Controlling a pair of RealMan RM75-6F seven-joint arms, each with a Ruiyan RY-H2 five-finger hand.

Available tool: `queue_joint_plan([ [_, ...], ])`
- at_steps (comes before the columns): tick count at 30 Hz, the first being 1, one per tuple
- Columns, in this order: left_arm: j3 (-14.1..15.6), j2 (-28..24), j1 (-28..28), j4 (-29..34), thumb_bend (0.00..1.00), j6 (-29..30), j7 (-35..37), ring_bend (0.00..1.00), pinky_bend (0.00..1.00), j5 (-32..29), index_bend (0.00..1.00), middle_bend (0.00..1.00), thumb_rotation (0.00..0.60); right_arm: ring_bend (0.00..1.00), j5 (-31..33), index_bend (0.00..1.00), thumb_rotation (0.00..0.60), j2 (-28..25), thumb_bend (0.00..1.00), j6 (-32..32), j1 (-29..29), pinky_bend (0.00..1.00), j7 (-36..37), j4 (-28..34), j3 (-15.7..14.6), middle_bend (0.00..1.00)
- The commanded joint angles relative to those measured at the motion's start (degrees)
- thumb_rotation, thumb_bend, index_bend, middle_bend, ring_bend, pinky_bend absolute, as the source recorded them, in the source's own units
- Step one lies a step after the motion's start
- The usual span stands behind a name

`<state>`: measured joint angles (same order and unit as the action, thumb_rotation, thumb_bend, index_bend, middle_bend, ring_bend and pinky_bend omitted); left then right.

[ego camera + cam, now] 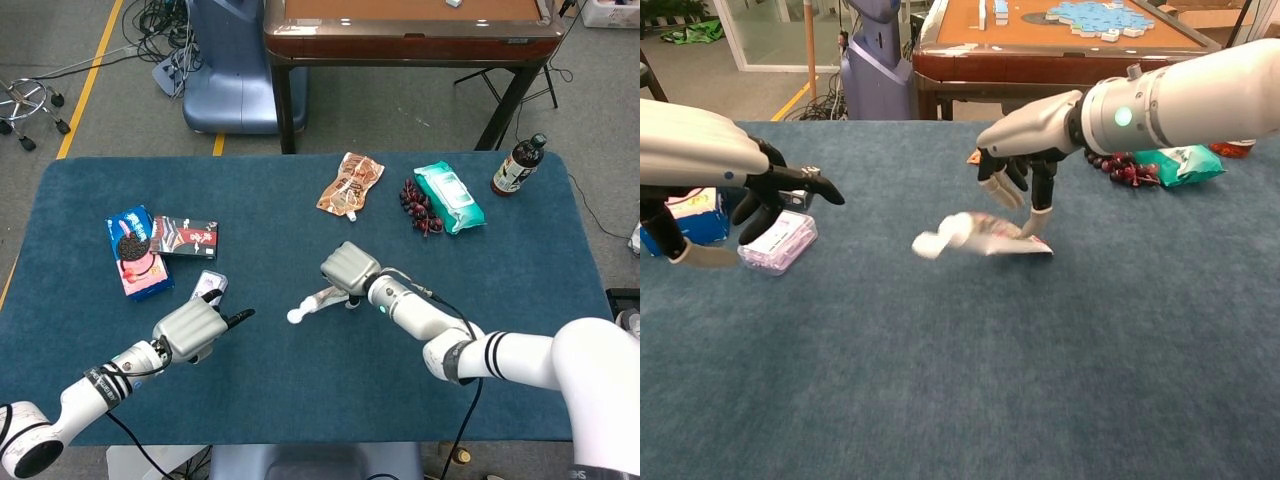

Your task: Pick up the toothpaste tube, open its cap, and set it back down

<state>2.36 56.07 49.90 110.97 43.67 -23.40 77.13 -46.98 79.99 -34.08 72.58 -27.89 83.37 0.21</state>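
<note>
The white toothpaste tube (318, 301) (980, 236) is coming down near the middle of the blue table, its cap end (926, 244) pointing toward my left side; it looks blurred in the chest view. My right hand (350, 268) (1026, 165) hovers over the tube's tail end with its fingers spread downward. One fingertip (1040, 217) touches the tail, but nothing is gripped. My left hand (190, 329) (752, 190) hangs well to the left of the tube, fingers apart and empty.
A blue cookie pack (129, 234), a pink pack (146, 281) (779, 243) and a dark box (186, 237) lie by my left hand. Far side: a snack pouch (350, 183), dark fruit (419, 207), wet wipes (450, 197), a bottle (518, 165). A brown table (410, 30) stands beyond.
</note>
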Motion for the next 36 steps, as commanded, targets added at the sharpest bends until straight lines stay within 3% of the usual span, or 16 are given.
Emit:
queue_joint_plan([
  [1, -0.14, -0.12, -0.22, 0.0, 0.31, 0.06, 0.29, 0.46, 0.11, 0.29, 0.05, 0.51, 0.6, 0.3, 2.11, 0.19, 0.6, -0.64, 0.0, -2.06, 0.69, 0.33, -0.89, 1.94, 0.4, 0.29],
  [3, -0.26, -0.15, -0.4, -0.09, 0.31, 0.16, 0.51, 0.46, 0.11, 0.47, 0.05, 0.51, 0.6, 0.28, 2.14, 0.1, 0.6, -1.5, 0.0, -3.01, 0.51, 0.33, -0.66, 3.03, 0.85, 0.24],
  [5, -0.4, -0.13, -0.81, -0.28, 0.31, 0.57, 0.88, 0.46, 0.11, 0.47, 0.05, 0.51, 0.6, 0.26, 1.71, 0.07, 0.6, -3.13, 0.0, -4.24, -0.31, 0.33, 0.45, 4.87, 1.5, 0.22],
  [11, -1.23, 0.75, -4.62, -2.78, 0.31, 5.84, 3.66, 0.46, 0.11, -1.52, 0.05, 0.5, 0.6, 0.26, -2.46, 0.07, 0.6, -10.26, 0.0, -10.89, -6.14, 0.33, 3.77, 10.98, 1.15, 0.22],
  [17, -2.24, 1.82, -10.72, -7.62, 0.31, 13.34, 10.07, 0.45, 0.11, -4.32, 0.05, 0.45, 0.6, 0.26, -8.29, 0.07, 0.6, -19.09, 0.0, -19.02, -15.16, 0.33, 7.63, 17.01, -1.59, 0.25],
  [25, -3.38, 5.64, -20.02, -16.26, 0.31, 24.45, 17.2, 0.43, 0.11, -7.19, 0.08, 0.41, 0.6, 0.29, -16.38, 0.2, 0.6, -25.2, 0.08, -30.19, -28.49, 0.33, 14.43, 17.91, -4.93, 0.34],
  [36, -2.85, 10.41, -30.92, -25.31, 0.31, 36.04, 26.49, 0.42, 0.11, -4.2, 0.1, 0.41, 0.6, 0.33, -24.14, 0.33, 0.6, -24.19, 0.11, -46.48, -44.99, 0.38, 16.74, 16.2, -7.48, 0.4],
])
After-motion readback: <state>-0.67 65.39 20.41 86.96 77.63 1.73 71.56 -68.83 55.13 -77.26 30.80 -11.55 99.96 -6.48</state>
